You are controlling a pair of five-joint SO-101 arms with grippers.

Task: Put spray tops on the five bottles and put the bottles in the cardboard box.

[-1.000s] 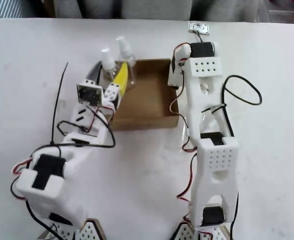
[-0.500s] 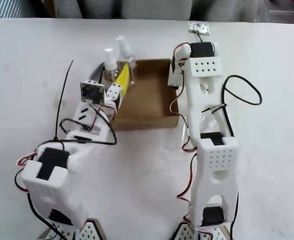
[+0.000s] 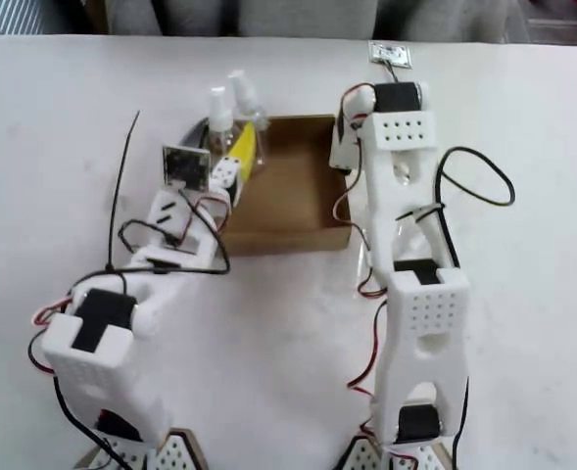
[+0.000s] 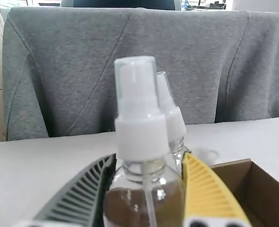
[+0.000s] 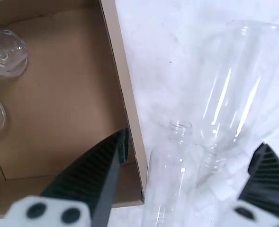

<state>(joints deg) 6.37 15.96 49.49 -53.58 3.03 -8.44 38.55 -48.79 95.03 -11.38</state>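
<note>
A clear bottle with a white spray top (image 4: pixel 138 142) stands upright between the grey and yellow fingers of my left gripper (image 4: pixel 148 161), which is shut on it. In the high view this bottle (image 3: pixel 219 110) is at the left wall of the cardboard box (image 3: pixel 293 201), held by the left gripper (image 3: pixel 221 145). A second topped bottle (image 3: pixel 242 96) stands just behind, at the box's far left corner. My right gripper (image 5: pixel 192 144) hangs open beside the box's right wall, over two clear bottles without tops: a small one (image 5: pixel 170 175) and a larger one, both lying.
Two round clear shapes (image 5: pixel 3 56) lie inside the box near its far side in the right wrist view. The right arm (image 3: pixel 401 132) stands along the box's right edge. A small card (image 3: pixel 390 54) lies at the table's back. A grey chair back (image 4: pixel 139 61) is behind the table.
My left gripper has carried its topped bottle a little to the right and farther back, closer to the box's corner. The right arm has stayed still.
</note>
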